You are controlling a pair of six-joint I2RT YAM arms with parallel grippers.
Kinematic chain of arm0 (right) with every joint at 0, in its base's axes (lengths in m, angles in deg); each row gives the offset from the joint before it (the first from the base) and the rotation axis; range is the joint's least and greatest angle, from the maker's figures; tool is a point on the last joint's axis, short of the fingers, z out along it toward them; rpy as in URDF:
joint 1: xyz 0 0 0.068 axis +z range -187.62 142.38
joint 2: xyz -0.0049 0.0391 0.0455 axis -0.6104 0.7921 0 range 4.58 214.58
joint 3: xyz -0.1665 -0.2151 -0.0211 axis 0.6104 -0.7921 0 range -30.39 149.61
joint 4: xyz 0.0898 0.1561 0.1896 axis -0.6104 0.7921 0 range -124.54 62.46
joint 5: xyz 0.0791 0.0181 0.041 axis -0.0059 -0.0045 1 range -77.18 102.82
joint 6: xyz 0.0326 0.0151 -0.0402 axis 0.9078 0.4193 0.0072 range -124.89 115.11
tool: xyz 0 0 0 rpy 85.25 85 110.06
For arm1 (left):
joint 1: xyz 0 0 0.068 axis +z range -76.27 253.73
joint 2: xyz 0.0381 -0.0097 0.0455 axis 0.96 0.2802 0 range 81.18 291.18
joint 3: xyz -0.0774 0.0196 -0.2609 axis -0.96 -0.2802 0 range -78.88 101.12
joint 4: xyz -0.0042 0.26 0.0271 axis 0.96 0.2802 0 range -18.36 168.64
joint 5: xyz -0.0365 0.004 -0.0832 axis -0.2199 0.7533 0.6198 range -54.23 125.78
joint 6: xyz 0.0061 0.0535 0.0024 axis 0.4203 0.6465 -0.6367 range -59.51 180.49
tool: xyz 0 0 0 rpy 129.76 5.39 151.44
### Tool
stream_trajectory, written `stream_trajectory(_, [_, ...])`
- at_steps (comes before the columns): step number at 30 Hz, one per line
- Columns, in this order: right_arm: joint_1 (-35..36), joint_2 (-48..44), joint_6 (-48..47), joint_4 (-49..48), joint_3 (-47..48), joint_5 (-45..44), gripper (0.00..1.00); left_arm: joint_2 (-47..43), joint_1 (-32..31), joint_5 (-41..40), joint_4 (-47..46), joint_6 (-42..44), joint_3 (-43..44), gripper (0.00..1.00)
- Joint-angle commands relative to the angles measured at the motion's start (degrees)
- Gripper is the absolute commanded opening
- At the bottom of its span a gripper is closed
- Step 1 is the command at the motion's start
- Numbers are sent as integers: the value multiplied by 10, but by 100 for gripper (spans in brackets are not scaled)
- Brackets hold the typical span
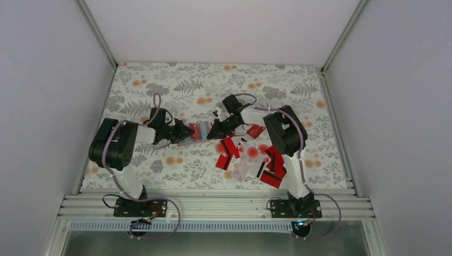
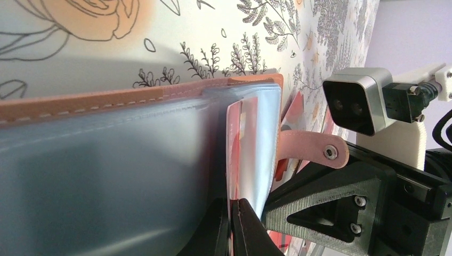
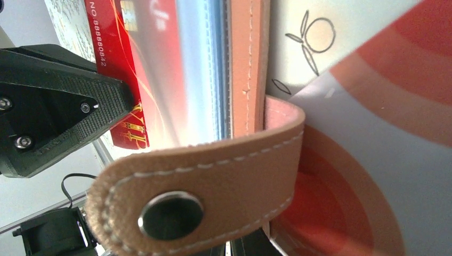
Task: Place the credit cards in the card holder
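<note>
Two grippers meet at the middle of the top view, with the small flat tan-brown leather-like card holder (image 1: 198,130) between them. The left gripper (image 1: 186,132) is over its inside. At the bottom of the left wrist view, that gripper's two black fingers (image 2: 250,234) are pressed almost together on the edge of a red-and-white card in the holder's clear bluish plastic sleeves, clamped on it. One sleeve holds that card (image 2: 242,138), seen edge-on there. In the right wrist view a red card with gold lettering (image 3: 120,80) and a chip lies inside the sleeves at upper left, beside the stitched tan cover. The holder's rounded tan strap (image 3: 213,181), with a metal snap, curls across the lower frame.

The right gripper (image 1: 215,130) touches the holder's right edge. Only dark slivers of its fingers show at the bottom of its own camera, but it is nearly shut. A white card with a red round blot (image 3: 373,176) fills the right of that view, very close to the lens — whether it is gripped is unclear.

Many loose credit cards (image 1: 249,156), red and white, lie heaped right of centre in the top view, toward the near edge. The table (image 1: 176,90) wears a pale cloth printed with grey ferns and orange flowers. Plain white walls (image 1: 48,80) close it in on three sides, and silver aluminium rails (image 1: 213,205) run along the bottom.
</note>
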Motion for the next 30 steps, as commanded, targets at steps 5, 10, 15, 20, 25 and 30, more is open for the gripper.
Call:
stream_trajectory(5, [14, 18, 14, 50, -8, -74, 5, 23, -17, -16, -13, -15, 8, 6])
stream_trajectory(10, [13, 7, 16, 63, -1, -85, 5, 26, -24, -20, 2, -8, 17, 12])
stream_trajectory(15, [8, -12, 13, 76, 0, -95, 11, 6, -25, -54, 94, 47, 42, 26])
stream_trajectory(20, [-1, -37, 2, 103, 14, -104, 15, -14, -25, -110, 206, 117, 83, 44])
stream_trajectory(25, [-8, -55, -15, 142, 44, -112, 18, -14, -25, -129, 276, 153, 113, 55])
stream_trajectory(30, [-10, -71, -30, 165, 68, -104, 19, -30, -27, -159, 319, 172, 132, 58])
